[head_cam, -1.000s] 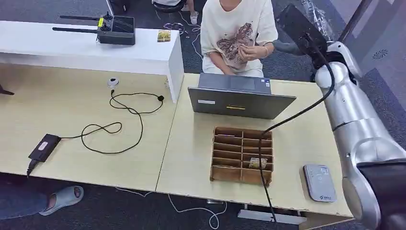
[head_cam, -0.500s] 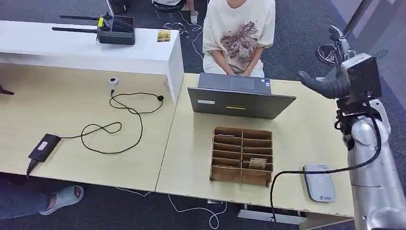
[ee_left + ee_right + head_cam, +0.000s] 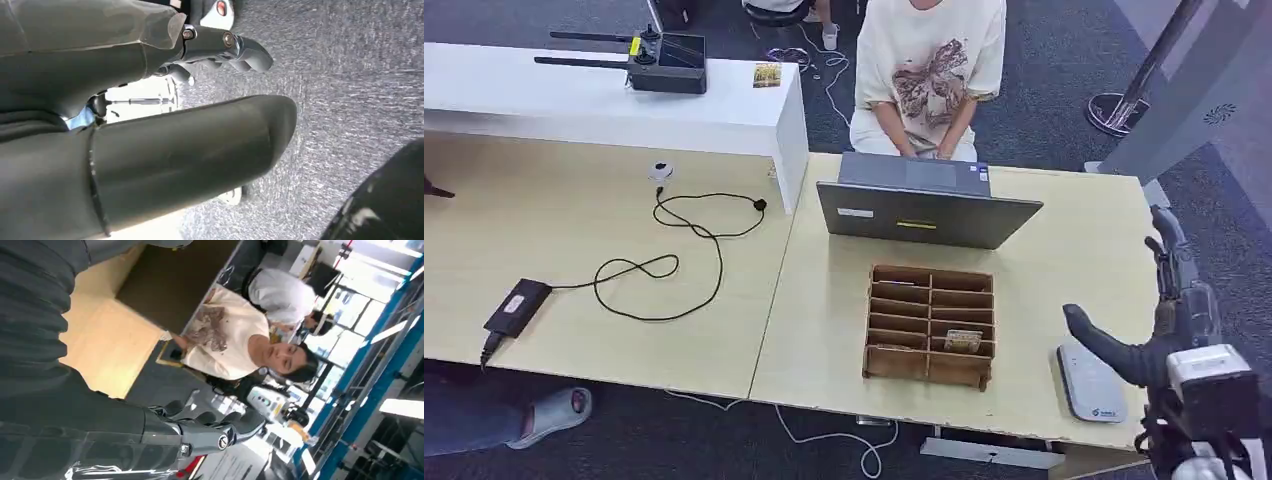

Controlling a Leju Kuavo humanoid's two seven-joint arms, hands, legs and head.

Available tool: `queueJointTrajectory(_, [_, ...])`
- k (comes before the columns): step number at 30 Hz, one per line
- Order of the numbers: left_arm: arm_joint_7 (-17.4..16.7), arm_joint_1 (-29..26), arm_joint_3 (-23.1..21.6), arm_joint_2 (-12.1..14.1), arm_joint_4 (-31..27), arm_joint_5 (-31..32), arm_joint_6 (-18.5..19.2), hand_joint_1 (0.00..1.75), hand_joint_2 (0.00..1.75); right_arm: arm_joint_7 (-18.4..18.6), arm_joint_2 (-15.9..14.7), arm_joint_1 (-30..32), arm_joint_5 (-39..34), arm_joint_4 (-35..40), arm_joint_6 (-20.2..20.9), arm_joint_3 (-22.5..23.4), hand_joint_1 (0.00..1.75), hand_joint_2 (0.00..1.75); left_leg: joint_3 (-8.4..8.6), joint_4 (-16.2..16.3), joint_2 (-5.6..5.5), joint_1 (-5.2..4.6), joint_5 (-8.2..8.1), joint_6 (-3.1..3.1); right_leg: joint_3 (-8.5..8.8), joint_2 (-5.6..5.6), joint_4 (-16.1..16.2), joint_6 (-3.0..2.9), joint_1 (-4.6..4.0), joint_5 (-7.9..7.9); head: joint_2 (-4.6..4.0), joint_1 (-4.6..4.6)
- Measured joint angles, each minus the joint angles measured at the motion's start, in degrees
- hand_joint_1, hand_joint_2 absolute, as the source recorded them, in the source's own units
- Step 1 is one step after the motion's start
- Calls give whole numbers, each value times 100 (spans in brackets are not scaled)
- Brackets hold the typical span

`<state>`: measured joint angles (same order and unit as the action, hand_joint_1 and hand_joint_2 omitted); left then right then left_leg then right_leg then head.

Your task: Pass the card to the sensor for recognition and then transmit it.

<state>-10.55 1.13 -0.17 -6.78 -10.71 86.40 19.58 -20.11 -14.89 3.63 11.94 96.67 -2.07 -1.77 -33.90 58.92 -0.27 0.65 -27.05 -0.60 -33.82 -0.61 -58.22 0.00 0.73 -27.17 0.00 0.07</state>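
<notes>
A card (image 3: pixel 962 340) stands in a slot at the near right of the brown wooden organiser (image 3: pixel 929 325) on the table. The grey card sensor (image 3: pixel 1089 385) lies flat to the organiser's right, near the table's front edge. My right hand (image 3: pixel 1169 320) hovers just right of the sensor, thumb stretched over it, fingers spread and holding nothing. In the right wrist view the right hand's fingers (image 3: pixel 215 432) are also bare. My left hand (image 3: pixel 220 45) hangs over grey carpet with nothing in it, fingers apart.
A grey laptop (image 3: pixel 924 205) stands behind the organiser, with a seated person (image 3: pixel 929 70) at it. A white shelf (image 3: pixel 604 100) at the back left carries a black device (image 3: pixel 664 62) and a small card (image 3: pixel 767 74). A black cable (image 3: pixel 674 260) and adapter (image 3: pixel 516 306) lie on the left table.
My right arm came down from high near the person to the table's near right corner beside the sensor. The person's hands dropped to their lap.
</notes>
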Motion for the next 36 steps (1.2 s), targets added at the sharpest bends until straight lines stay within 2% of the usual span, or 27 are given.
queueJointTrajectory(3, [-59, 1, 0, -9, 0, 4, -4, 0, 0, 231, 285, 452, 810, 261, -577, -151, 0, 175, 2, -1, 4, 1, 0, -1, -1, 4, -1, -5, -1, -3, 0, -2])
queueJointTrajectory(5, [-118, 3, 0, -22, 0, 4, 4, 0, 0, 578, 447, 665, 1851, 317, -1213, -261, 0, 175, 2, -2, 5, 1, 0, -2, -1, 7, -2, -6, -1, -4, 2, 2])
queueJointTrajectory(6, [-173, 4, 2, -42, 0, 0, 22, 0, 0, 847, 514, 732, 2787, 307, -1588, -358, 0, 175, 3, -2, 7, 0, -2, -4, -2, 10, -2, -6, 0, -4, 0, 2])
queueJointTrajectory(8, [-236, 7, 2, -63, 0, -2, 35, 0, 0, 1088, 584, 794, 3973, 252, -1937, -574, 0, 175, 6, -2, 18, 0, -2, -4, -1, 16, -2, -6, 0, -3, 0, 4])
queueJointTrajectory(12, [-250, 8, 7, -98, 0, -2, -11, 0, 0, 1583, 648, 747, 4644, -57, -2174, -997, 0, 175, 9, -2, 22, 0, -2, -4, 2, 20, -2, -6, 1, -2, 2, 4])
queueJointTrajectory(13, [-228, -1, 7, -98, 0, 2, -74, 0, 0, 1747, 650, 733, 4795, -151, -2242, -1107, 9, 175, 9, -2, 22, -1, -2, -4, 2, 20, -2, -6, 1, -2, 0, 0])
queueJointTrajectory(14, [-210, -3, 7, -94, 0, 7, -118, 0, 0, 1918, 650, 721, 4929, -212, -2298, -1185, 10, 175, 9, -1, 21, -1, -2, -4, 2, 18, -2, -6, 1, -2, 2, 2])
queueJointTrajectory(15, [-191, -6, 7, -90, 0, 11, -164, 0, 0, 2132, 648, 719, 5084, -271, -2322, -1255, 28, 175, 9, -1, 20, -1, -2, -4, 2, 17, -2, -6, 1, -2, 0, 2])
queueJointTrajectory(18, [-125, -22, 7, -63, 0, 20, -219, 0, 0, 2567, 615, 763, 5392, -330, -2228, -1395, 28, 175, 9, -1, 21, -1, -2, -4, 1, 18, -2, -6, 1, -2, 0, 2])
queueJointTrajectory(19, [-121, -27, 7, -41, 0, 24, -227, 0, 0, 2617, 597, 795, 5365, -330, -2180, -1436, 66, 175, 9, -1, 21, -1, -2, -4, 1, 18, -2, -6, 1, -2, 0, 2])
queueJointTrajectory(20, [-108, -31, 7, -33, 0, 26, -247, 0, 0, 2651, 591, 822, 5315, -330, -2141, -1484, 65, 175, 8, -1, 21, -1, -2, -4, 1, 18, -2, -6, 1, -3, 0, 2])
queueJointTrajectory(21, [-94, -35, 7, -17, 0, 26, -269, 0, 0, 2667, 584, 840, 5280, -330, -2134, -1517, 99, 175, 8, -2, 21, -1, -3, -5, 0, 18, -2, -6, 1, -3, 2, 2])
queueJointTrajectory(22, [-68, -38, 7, -2, 0, 26, -295, 0, 0, 2742, 580, 848, 5322, -330, -2095, -1557, 143, 175, 8, -2, 21, -1, -4, -7, 0, 19, -2, -6, 1, -3, 2, 2])
queueJointTrajectory(24, [-55, -41, 7, 20, 0, 28, -319, 0, 0, 2895, 567, 849, 5438, -330, -2014, -1598, 148, 175, 8, -2, 22, -1, -4, -7, -1, 19, -2, -7, 1, -4, 0, 2])
queueJointTrajectory(27, [-20, -51, 4, 50, 0, 33, -317, 0, 0, 3056, 562, 844, 5595, -347, -1924, -1650, 143, 175, 8, -2, 21, 0, -4, -7, -1, 19, -2, -7, 0, -4, 2, 2])
queueJointTrajectory(30, [-24, -56, 4, 66, 0, 35, -269, 0, 0, 3093, 562, 844, 5665, -369, -1907, -1679, 154, 175, 8, -2, 22, 0, -4, -7, -1, 19, -2, -7, 1, -4, 0, 2])
queueJointTrajectory(32, [-33, -55, 4, 66, 0, 35, -219, 0, 0, 3093, 562, 836, 5734, -395, -1841, -1729, 148, 175, 8, -2, 22, 0, -4, -7, 0, 19, -2, -7, 1, -4, 0, 2])
queueJointTrajectory(33, [-33, -55, 4, 68, 0, 35, -210, 0, 0, 3091, 562, 826, 5776, -419, -1811, -1760, 136, 175, 8, -2, 22, 0, -4, -7, 1, 19, -2, -7, 1, -4, 0, 2])
queueJointTrajectory(36, [-33, -54, 0, 74, 0, 37, -205, 0, 0, 3087, 562, 707, 5899, -602, -1721, -1952, 140, 175, 9, -2, 23, 0, -4, -7, 1, 22, -3, -7, 1, -4, 2, 2])
